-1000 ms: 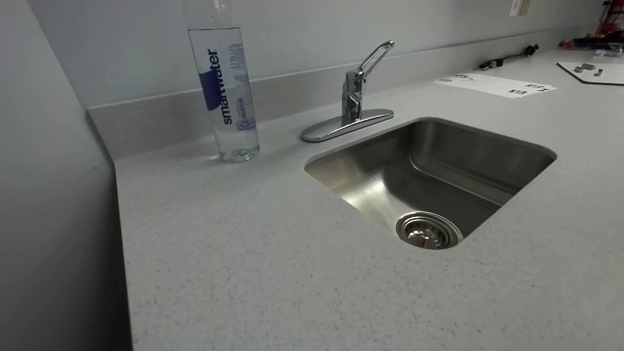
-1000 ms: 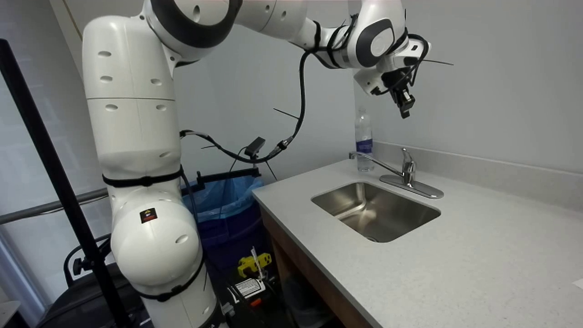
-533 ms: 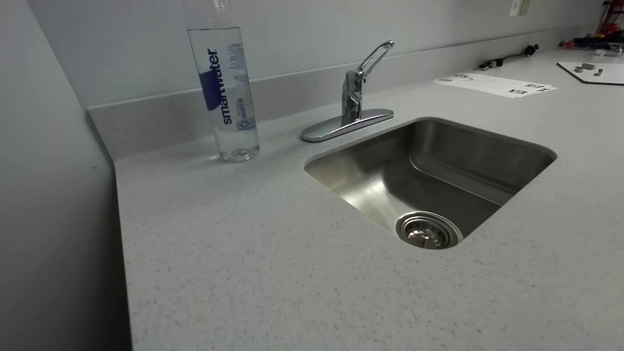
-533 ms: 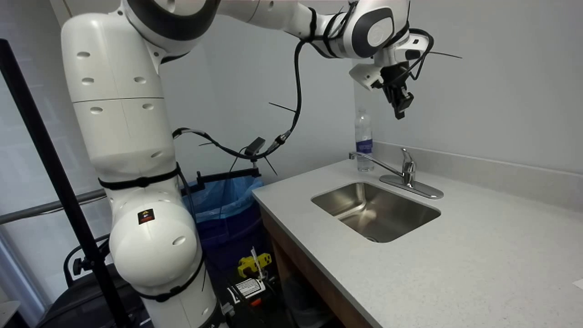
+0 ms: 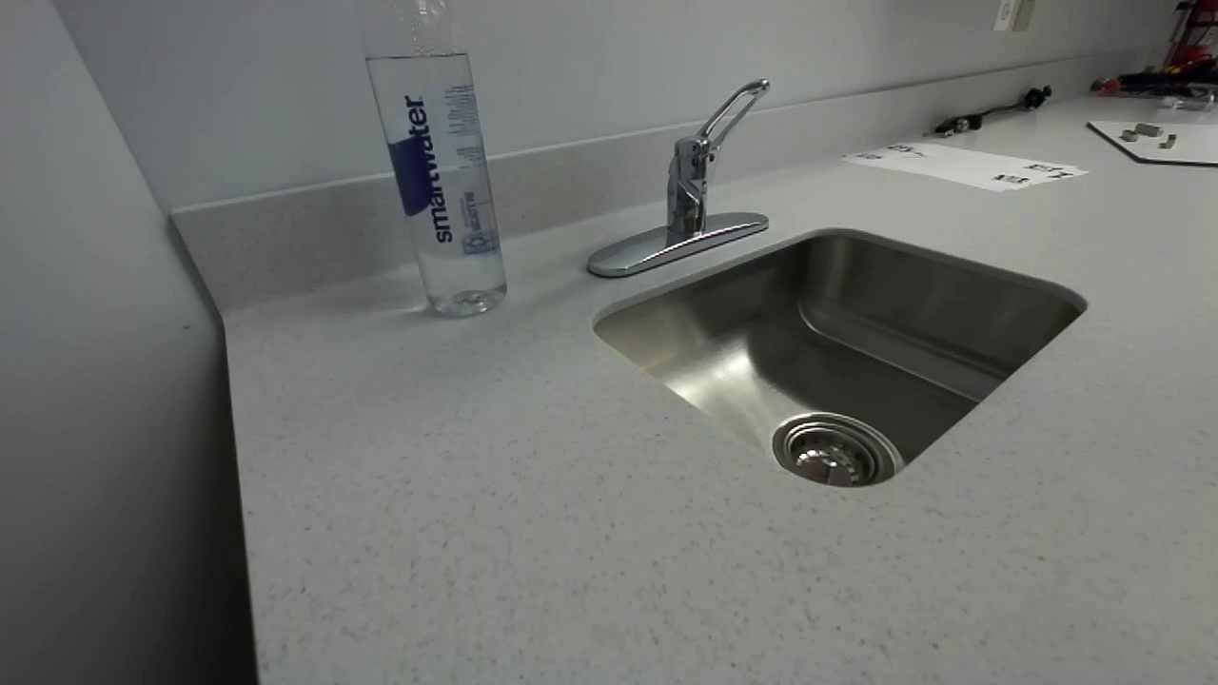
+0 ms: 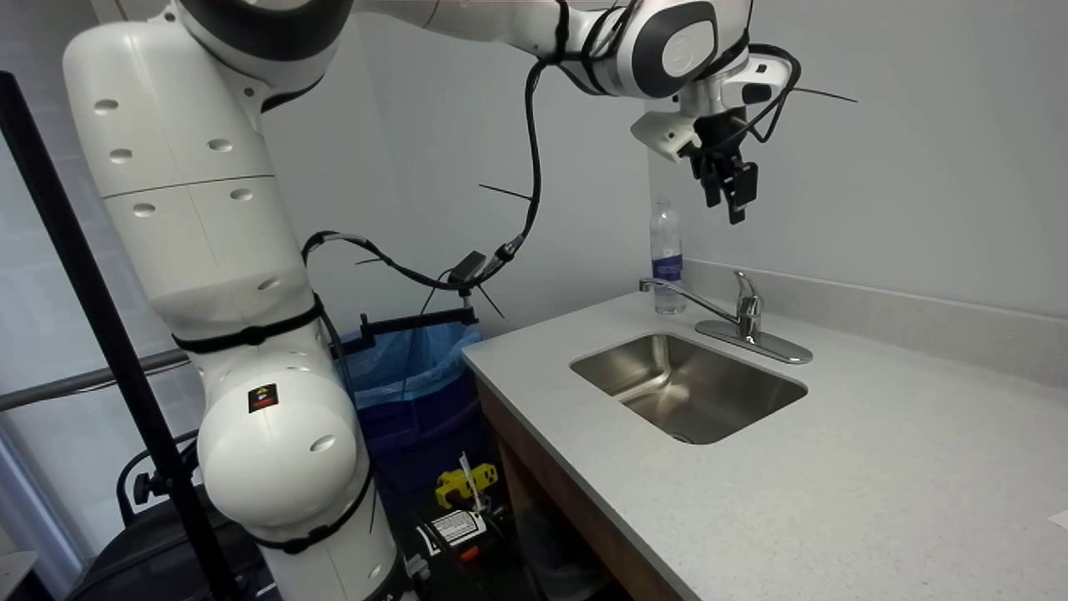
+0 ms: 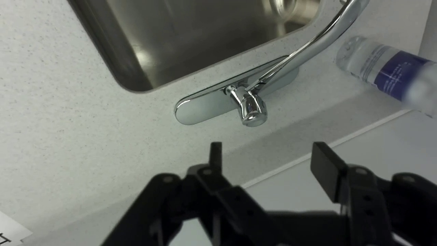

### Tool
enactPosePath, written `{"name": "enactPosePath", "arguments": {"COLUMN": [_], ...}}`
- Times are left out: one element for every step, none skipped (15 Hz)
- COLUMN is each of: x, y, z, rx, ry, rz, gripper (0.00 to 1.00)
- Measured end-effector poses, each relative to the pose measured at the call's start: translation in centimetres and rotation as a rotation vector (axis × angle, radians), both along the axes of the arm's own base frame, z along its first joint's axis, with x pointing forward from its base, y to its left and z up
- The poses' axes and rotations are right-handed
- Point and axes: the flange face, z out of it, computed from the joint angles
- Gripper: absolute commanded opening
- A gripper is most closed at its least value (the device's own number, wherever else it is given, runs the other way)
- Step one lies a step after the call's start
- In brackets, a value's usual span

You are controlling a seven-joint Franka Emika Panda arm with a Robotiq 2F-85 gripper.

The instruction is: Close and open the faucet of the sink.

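The chrome faucet [image 6: 748, 315] stands behind the sink [image 6: 692, 388] on an oval base plate. Its lever tilts upward, and its long spout [image 6: 688, 294] reaches out toward the bottle side. My gripper [image 6: 724, 210] hangs in the air above the faucet, with a clear gap between them. Seen from the wrist, the gripper [image 7: 267, 150] has its fingers spread wide with nothing between them, and the faucet [image 7: 252, 109] lies past the fingertips. An exterior view shows the faucet [image 5: 687, 185] and the sink [image 5: 885, 381] without any part of the arm.
A tall clear water bottle [image 5: 438, 181] stands beside the faucet near the counter's end; the wrist view also shows the bottle [image 7: 389, 68]. The wall and its low backsplash [image 6: 884, 309] run behind the faucet. Printed paper [image 5: 961, 166] lies farther along the counter.
My gripper has gone from shut to open. The hand has turned more upright while the arm's elbow has shifted left and back. Faucet, sink and bottle look unchanged.
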Motion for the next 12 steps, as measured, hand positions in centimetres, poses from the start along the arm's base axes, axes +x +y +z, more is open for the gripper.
{"name": "enactPosePath", "arguments": {"x": [-0.5, -1.0, -1.5, -2.0, -2.5, -3.0, -3.6, -4.0, -4.4, -4.7, -4.8, -4.9], "y": [0.0, 0.0, 0.0, 0.0, 0.0, -0.1, -0.1, 0.0, 0.1, 0.1, 0.1, 0.1], "z": [0.1, 0.2, 0.3, 0.5, 0.7, 0.9, 1.0, 1.2, 1.4, 1.5, 1.5, 1.5], "rx": [0.005, 0.01, 0.013, 0.017, 0.023, 0.026, 0.028, 0.026, 0.025, 0.024, 0.023, 0.023], "ry": [-0.003, -0.007, -0.009, -0.007, -0.001, 0.008, 0.018, 0.029, 0.034, 0.036, 0.036, 0.037], "rz": [0.013, 0.027, 0.043, 0.061, 0.083, 0.106, 0.129, 0.152, 0.166, 0.173, 0.175, 0.176], "gripper": [1.0, 1.0, 1.0, 1.0, 1.0, 1.0, 1.0, 1.0, 1.0, 1.0, 1.0, 1.0]}}
